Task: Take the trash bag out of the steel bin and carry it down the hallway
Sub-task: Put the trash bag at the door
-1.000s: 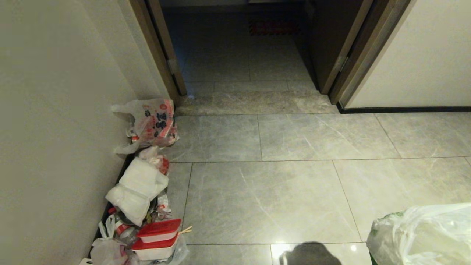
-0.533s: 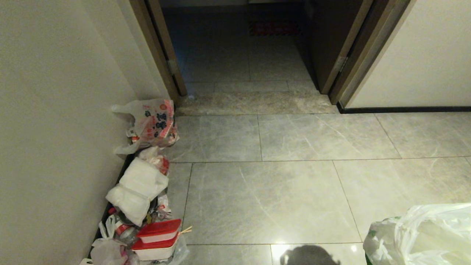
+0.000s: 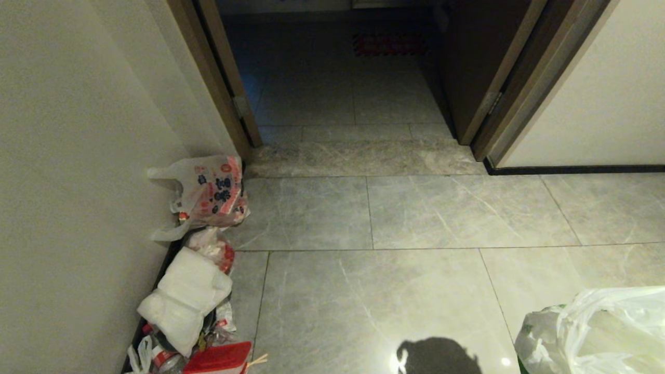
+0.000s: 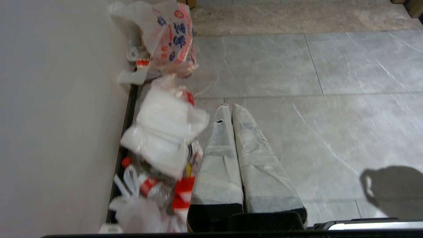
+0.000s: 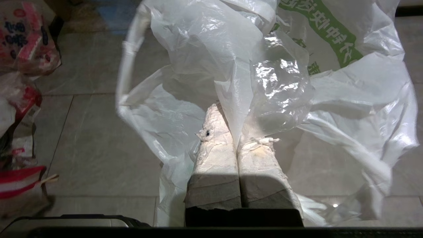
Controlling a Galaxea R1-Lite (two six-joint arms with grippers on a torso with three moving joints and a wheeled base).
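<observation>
Grey marbled tile of the hallway (image 3: 415, 291) across most of the head view, up to a dark open doorway (image 3: 343, 72) with a brown frame. Beige wall (image 3: 78, 171) along the robot's left, with a dark baseboard at its foot.

Crinkled, translucent whitish trash bag (image 3: 597, 332) at the lower right corner of the head view, green print at its edge. Pinched between the closed fingers (image 5: 214, 145) of the right gripper (image 5: 236, 140), a fold of film wedged in the seam between the tape-wrapped tips, the rest billowing around and beyond them, off the floor.

Left gripper (image 4: 229, 107) empty, fingers (image 4: 254, 148) pressed together, touching nothing, over the tiles beside the rubbish.

Row of litter against the left wall: printed red-and-white bag (image 3: 213, 192) nearest the doorway, then white folded bundle (image 3: 184, 298), then red-lidded container (image 3: 218, 358) at the bottom edge.

Neither gripper visible from the head; grip on the film shown only by the right wrist view, along with part of the green lettering. Clear bottles with red caps (image 4: 145, 181) under the bundle shown by the head and left wrist views. Doorway and its depth shown only from the head.
</observation>
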